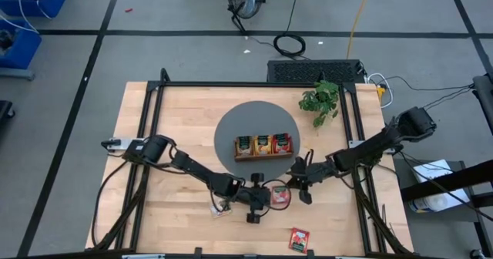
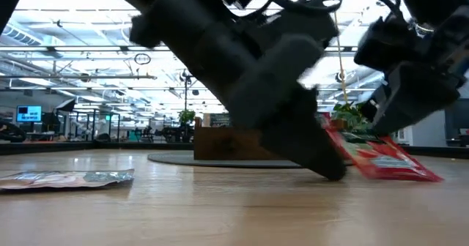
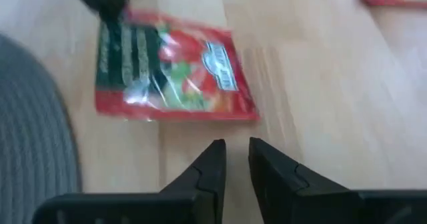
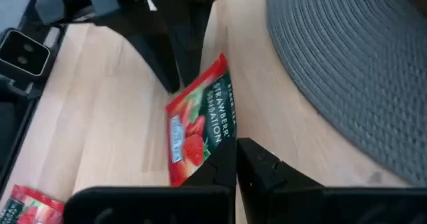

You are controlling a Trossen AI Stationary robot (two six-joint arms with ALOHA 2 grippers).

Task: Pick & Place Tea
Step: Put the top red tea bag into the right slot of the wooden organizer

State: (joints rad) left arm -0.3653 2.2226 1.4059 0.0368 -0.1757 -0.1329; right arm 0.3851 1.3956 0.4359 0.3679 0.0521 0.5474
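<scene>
Now, red sachet (image 1: pixel 280 196): a red tea sachet with a dark green label lies on the bare wood just off the near edge of the round grey mat (image 1: pixel 231 120), between the two grippers.
Long axis: in the low view one end of the red sachet (image 2: pixel 377 158) is raised and the other slopes down to the wood; its long axis runs roughly from the mat side towards the table's front.
Label end: in the right wrist view the green label band lies along the sachet's edge nearest the mat, and that side reaches the right gripper's fingertips.
Right gripper (image 4: pixel 235 159): its fingers are pressed together on the sachet's edge, pinching it; it sits just off the mat's near edge, on the plant side.
Left gripper (image 3: pixel 235 151): its fingers stand a narrow gap apart with nothing between them; their tips are just short of the sachet's long edge and not touching it.
Tray (image 1: pixel 264 145): a brown wooden tray sits on the mat, with sachets standing in its three compartments.
Other sachets: a second red one (image 1: pixel 299 238) lies well off the mat near the table's front edge; a pale one (image 1: pixel 223 210) lies beside the left arm, off the mat.
Plant (image 1: pixel 320 101): a small green plant stands beside the mat at the far right.
</scene>
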